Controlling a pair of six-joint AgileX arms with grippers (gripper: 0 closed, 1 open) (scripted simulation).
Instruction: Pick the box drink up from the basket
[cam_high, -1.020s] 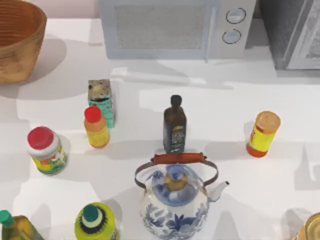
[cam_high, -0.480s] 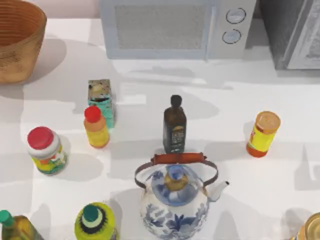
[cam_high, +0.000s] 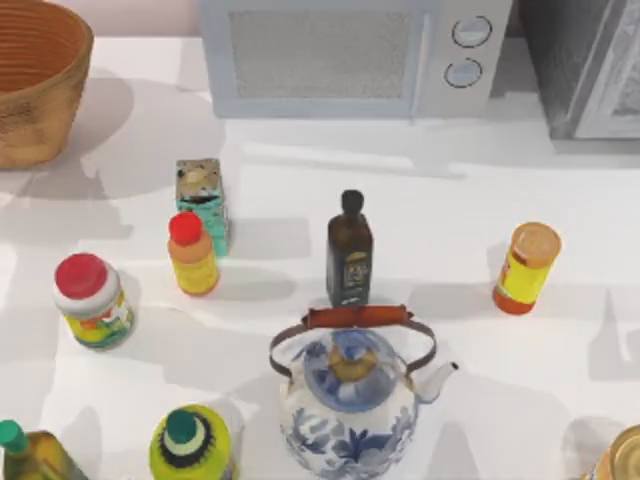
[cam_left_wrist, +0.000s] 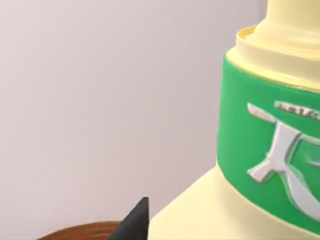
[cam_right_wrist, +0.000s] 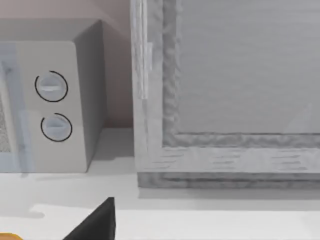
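Note:
The woven tan basket (cam_high: 35, 80) stands at the table's far left corner, cut off by the top view's edge. The part of its inside that shows holds nothing. A teal box drink (cam_high: 203, 200) stands upright on the white table, outside the basket to its right and nearer the front. A dark tip of my left gripper (cam_left_wrist: 137, 222) shows in the left wrist view, close to a cream bottle with a green label (cam_left_wrist: 270, 150) and above a brown rim (cam_left_wrist: 80, 232). A dark tip of my right gripper (cam_right_wrist: 95, 222) shows in the right wrist view, facing the microwave (cam_right_wrist: 50, 100).
Just in front of the box drink is an orange bottle with a red cap (cam_high: 192, 255). A red-lidded jar (cam_high: 92, 300), a dark bottle (cam_high: 349, 250), a blue-and-white teapot (cam_high: 350, 400) and an orange canister (cam_high: 526, 268) also stand about. The microwave (cam_high: 350, 55) lines the back.
Shadows have shifted across the left and middle of the table. None of the objects has moved.

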